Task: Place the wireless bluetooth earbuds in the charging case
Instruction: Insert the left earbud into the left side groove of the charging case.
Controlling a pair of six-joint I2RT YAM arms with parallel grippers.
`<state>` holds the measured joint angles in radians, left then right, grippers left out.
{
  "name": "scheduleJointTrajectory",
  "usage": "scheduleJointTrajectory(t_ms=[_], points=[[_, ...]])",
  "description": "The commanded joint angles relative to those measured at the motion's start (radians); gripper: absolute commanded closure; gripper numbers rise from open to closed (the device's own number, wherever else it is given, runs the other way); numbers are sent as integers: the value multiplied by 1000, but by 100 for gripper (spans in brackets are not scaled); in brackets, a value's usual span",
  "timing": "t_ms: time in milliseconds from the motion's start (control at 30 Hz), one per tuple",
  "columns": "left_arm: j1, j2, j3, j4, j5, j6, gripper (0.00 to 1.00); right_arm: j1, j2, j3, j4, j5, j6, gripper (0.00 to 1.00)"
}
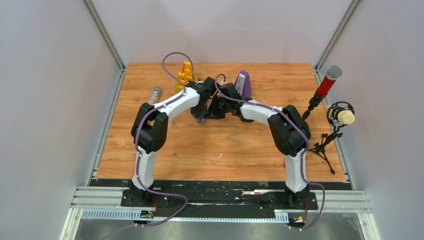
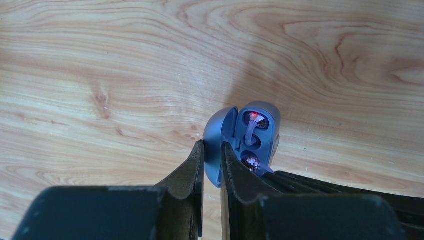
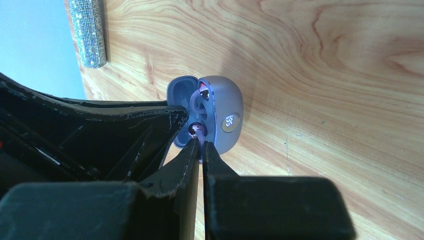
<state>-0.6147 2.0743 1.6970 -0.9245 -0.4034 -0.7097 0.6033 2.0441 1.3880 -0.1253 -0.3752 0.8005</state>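
The charging case point(image 2: 264, 135) is a pale grey-blue oval standing open on the wood, with a lit display on its front point(image 3: 229, 120). My left gripper point(image 2: 212, 148) is shut on the case's open lid point(image 2: 220, 135). One pale purple earbud point(image 2: 253, 120) sits in the far socket under a red light. My right gripper point(image 3: 201, 142) is shut on the stem of the second earbud point(image 3: 196, 131), at the near socket. In the top view both grippers point(image 1: 202, 110) point(image 1: 216, 110) meet over the case point(image 1: 201, 119).
A yellow toy point(image 1: 186, 74) and a purple wedge-shaped object point(image 1: 243, 83) stand behind the grippers. A glittery cylinder point(image 1: 154, 94) lies at the left, also in the right wrist view point(image 3: 90, 30). Two microphones on stands point(image 1: 327, 82) point(image 1: 342, 114) are at the right edge.
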Motion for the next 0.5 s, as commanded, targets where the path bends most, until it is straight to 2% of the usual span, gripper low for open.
scheduleJointTrajectory(t_ms=[0,467], points=[[-14,-10,41,0,-30,-15,100,10,5,47,-4,9,-27,96],[-16,-4,44,2,-26,-9,100,10,24,62,-11,-5,-36,86]])
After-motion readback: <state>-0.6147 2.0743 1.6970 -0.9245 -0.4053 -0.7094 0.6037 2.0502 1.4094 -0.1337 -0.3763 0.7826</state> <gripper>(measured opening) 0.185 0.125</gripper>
